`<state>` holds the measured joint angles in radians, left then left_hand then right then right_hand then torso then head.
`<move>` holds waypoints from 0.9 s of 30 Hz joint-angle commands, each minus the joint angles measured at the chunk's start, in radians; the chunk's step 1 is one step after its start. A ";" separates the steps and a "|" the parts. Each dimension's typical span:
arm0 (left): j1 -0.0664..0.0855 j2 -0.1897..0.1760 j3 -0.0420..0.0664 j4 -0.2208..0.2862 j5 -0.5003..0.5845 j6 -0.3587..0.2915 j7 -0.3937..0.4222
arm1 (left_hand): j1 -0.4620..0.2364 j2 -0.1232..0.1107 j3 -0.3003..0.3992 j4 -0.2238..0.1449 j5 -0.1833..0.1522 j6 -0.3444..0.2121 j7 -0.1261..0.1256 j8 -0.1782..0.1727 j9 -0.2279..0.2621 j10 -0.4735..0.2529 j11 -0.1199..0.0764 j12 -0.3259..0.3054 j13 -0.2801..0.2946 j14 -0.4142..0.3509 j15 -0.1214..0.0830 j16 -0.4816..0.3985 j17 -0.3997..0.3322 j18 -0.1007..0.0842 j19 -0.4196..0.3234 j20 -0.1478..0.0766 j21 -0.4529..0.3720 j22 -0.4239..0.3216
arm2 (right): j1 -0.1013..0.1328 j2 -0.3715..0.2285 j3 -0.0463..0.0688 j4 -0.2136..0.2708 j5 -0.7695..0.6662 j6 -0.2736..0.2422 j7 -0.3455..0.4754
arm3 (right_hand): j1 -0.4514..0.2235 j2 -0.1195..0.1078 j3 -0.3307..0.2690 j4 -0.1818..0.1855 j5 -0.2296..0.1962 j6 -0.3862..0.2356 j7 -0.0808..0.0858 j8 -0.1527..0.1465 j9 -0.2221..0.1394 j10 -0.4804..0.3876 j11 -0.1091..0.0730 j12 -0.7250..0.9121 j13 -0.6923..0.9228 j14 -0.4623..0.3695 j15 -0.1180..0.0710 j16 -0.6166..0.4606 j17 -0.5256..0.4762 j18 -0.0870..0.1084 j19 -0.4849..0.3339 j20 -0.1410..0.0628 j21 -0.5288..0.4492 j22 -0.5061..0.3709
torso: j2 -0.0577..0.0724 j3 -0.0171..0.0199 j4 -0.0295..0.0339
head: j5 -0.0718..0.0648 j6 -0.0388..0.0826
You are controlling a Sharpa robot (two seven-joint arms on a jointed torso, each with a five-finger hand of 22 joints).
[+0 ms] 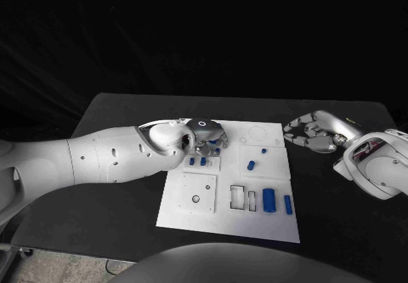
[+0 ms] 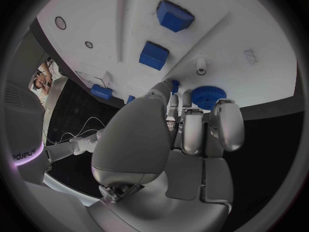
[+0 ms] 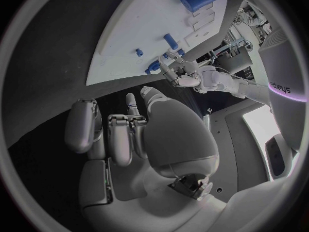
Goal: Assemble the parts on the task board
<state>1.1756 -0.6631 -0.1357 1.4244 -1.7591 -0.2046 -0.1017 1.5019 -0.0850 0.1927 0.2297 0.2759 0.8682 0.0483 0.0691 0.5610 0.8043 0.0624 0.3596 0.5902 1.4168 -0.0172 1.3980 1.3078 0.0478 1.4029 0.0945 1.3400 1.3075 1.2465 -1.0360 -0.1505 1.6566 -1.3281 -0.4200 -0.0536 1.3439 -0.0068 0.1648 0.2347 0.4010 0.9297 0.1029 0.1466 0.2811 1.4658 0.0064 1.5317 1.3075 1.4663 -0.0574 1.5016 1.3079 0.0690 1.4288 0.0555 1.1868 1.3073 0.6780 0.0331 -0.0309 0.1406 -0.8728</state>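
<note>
Black worktop [image 1: 119, 118] carries the white task board [image 1: 223, 221] at its middle, with darkness all round. Coming in from the left, the left hand [image 1: 197, 137] hangs over the board's far left corner, fingers curled downward near a blue gear [image 2: 208, 96] that lies at the board's edge just beyond the fingertips in the left wrist view; whether the fingers actually pinch the gear or only touch it I cannot tell, as they hide the contact. Just beside that hand, two small blue parts [image 1: 197, 160] stand on the board. Further along sit a square plate with holes [image 1: 198, 193], a pair of rectangular slots [image 1: 243, 197], and then a blue block [image 1: 251, 165] with a smaller blue peg [image 1: 263, 151] near the board's far side. Toward the near right corner lie a larger blue cylinder [image 1: 269, 200] and a slimmer blue piece [image 1: 288, 204], side by side but apart. Off the board's right edge, the right hand [image 1: 313, 134] hovers above the worktop with fingers loosely curled and nothing in them. My judgement is that the step in hand is picking up or seating the gear at the far left corner; the next move would call for a firm hold on it and careful alignment over its post or hole before pressing down.
</note>
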 commanded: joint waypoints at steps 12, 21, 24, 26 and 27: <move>-0.001 -0.005 0.001 0.001 0.033 0.021 -0.006 | -0.001 -0.009 0.026 -0.007 -0.011 0.008 0.010 0.001 -0.009 0.014 -0.001 -0.007 -0.012 -0.008 0.005 -0.001 -0.002 0.010 -0.001 0.005 -0.004 0.186 | -0.003 0.001 0.000 -0.003 -0.001 0.016 -0.009 | 0.000 -0.006 0.007 0.000 0.008 0.005 0.001 -0.005 -0.001 0.055 0.007 -0.008 0.220 0.084 0.006 -0.009 0.204 0.014 -0.008 0.001 -0.008 0.138 | 0.000 0.0005 0.0005 | 0.000 0.000; -0.001 -0.006 0.000 -0.001 0.035 0.019 0.009 | -0.001 -0.006 0.053 -0.022 -0.021 0.075 0.023 0.027 -0.009 0.092 -0.030 0.010 -0.024 -0.004 -0.015 0.002 -0.002 0.008 0.008 -0.005 0.007 0.190 | -0.004 0.002 0.000 -0.005 -0.001 0.018 -0.010 | 0.001 -0.006 0.008 -0.001 0.009 0.006 0.001 -0.005 -0.001 0.054 0.008 -0.009 0.219 0.083 0.006 -0.010 0.202 0.014 -0.008 0.001 -0.010 0.137 | 0.000 0.0005 0.0003 | 0.000 0.000; -0.002 -0.006 0.000 -0.001 0.035 0.022 0.010 | 0.001 -0.003 0.064 -0.031 -0.024 0.111 0.023 0.042 -0.006 0.145 -0.038 0.015 -0.034 -0.001 -0.021 0.003 -0.005 0.005 0.017 -0.009 0.019 0.194 | -0.005 0.003 0.000 -0.006 -0.001 0.019 -0.010 | 0.001 -0.006 0.008 -0.001 0.009 0.006 0.001 -0.005 -0.001 0.054 0.008 -0.009 0.219 0.083 0.006 -0.010 0.202 0.014 -0.008 0.001 -0.010 0.137 | 0.000 0.0009 0.0006 | 0.000 0.000; -0.002 -0.006 0.000 -0.002 0.035 0.023 0.011 | 0.001 -0.003 0.069 -0.035 -0.027 0.124 0.023 0.045 -0.006 0.168 -0.040 0.010 -0.043 -0.003 -0.024 -0.001 -0.011 0.005 0.019 -0.011 0.022 0.195 | -0.005 0.003 0.000 -0.006 -0.001 0.019 -0.010 | 0.001 -0.006 0.008 -0.001 0.009 0.006 0.001 -0.005 -0.001 0.054 0.008 -0.009 0.219 0.083 0.006 -0.010 0.202 0.014 -0.008 0.001 -0.010 0.137 | 0.000 0.0010 0.0010 | 0.000 0.000; -0.002 -0.006 -0.001 -0.002 0.035 0.023 0.011 | 0.002 -0.002 0.072 -0.037 -0.030 0.132 0.022 0.048 -0.006 0.179 -0.042 0.006 -0.048 -0.004 -0.025 -0.003 -0.015 0.004 0.020 -0.013 0.023 0.195 | -0.005 0.003 0.000 -0.006 -0.001 0.019 -0.011 | 0.001 -0.006 0.008 -0.001 0.009 0.006 0.001 -0.005 -0.001 0.054 0.008 -0.009 0.219 0.083 0.006 -0.010 0.202 0.014 -0.008 0.001 -0.010 0.137 | 0.000 0.0011 0.0008 | 0.000 0.000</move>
<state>1.1745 -0.6697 -0.1360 1.4230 -1.7279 -0.1965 -0.1020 1.4997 -0.0872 0.2591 0.1908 0.2491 0.9951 0.0707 0.1123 0.5540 0.9773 0.0214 0.3716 0.5448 1.4137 -0.0357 1.3980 1.2945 0.0477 1.4154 0.0820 1.3594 1.3073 1.2422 -1.0339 -0.1506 1.6514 -1.3279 -0.4109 -0.0601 1.3438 -0.0068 0.1676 0.2318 0.4065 0.9297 0.1028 0.1466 0.2814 1.4658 0.0064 1.5276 1.3075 1.4663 -0.0574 1.4955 1.3076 0.0690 1.4288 0.0555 1.1821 1.3079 0.6777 0.0336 -0.0302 0.1403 -0.8728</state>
